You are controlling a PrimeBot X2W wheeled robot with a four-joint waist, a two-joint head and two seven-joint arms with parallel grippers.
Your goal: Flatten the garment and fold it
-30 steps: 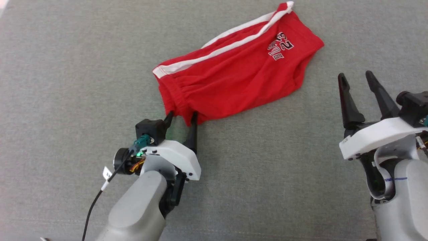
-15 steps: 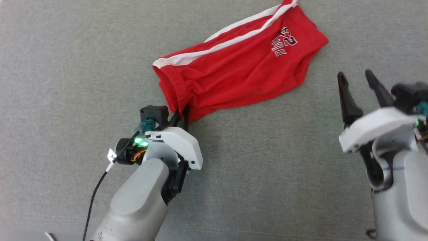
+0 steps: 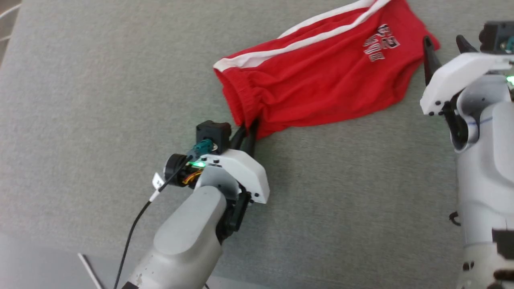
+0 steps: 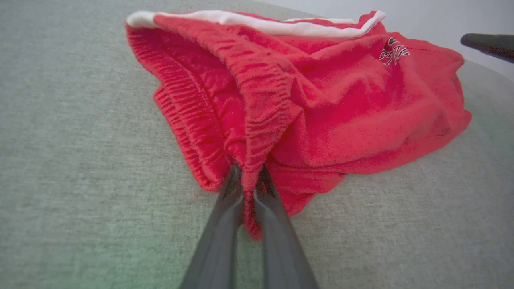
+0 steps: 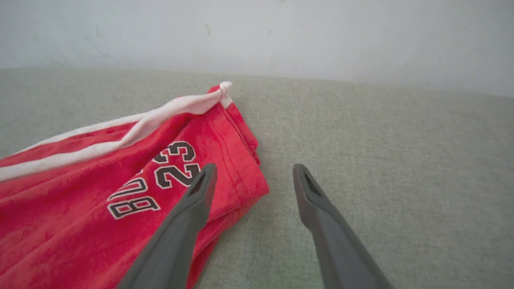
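— Where do we find the garment (image 3: 321, 84)?
— We see the red shorts lying crumpled on the grey cloth-covered table (image 3: 100, 100). The waistband (image 4: 257, 92) is at the near end, the white side stripes (image 3: 305, 36) run along the far edge, and the printed logo (image 3: 381, 42) sits near the leg hem.
— And the left end effector (image 3: 248, 127)?
— Its two fingers are pressed together on a fold of the gathered waistband. In the left wrist view we see red fabric pinched between them.
— The right end effector (image 5: 253, 168)?
— Its fingers are spread apart and hold nothing. One lies over the hem corner beside the logo, the other over bare table. We cannot tell whether it touches the fabric.
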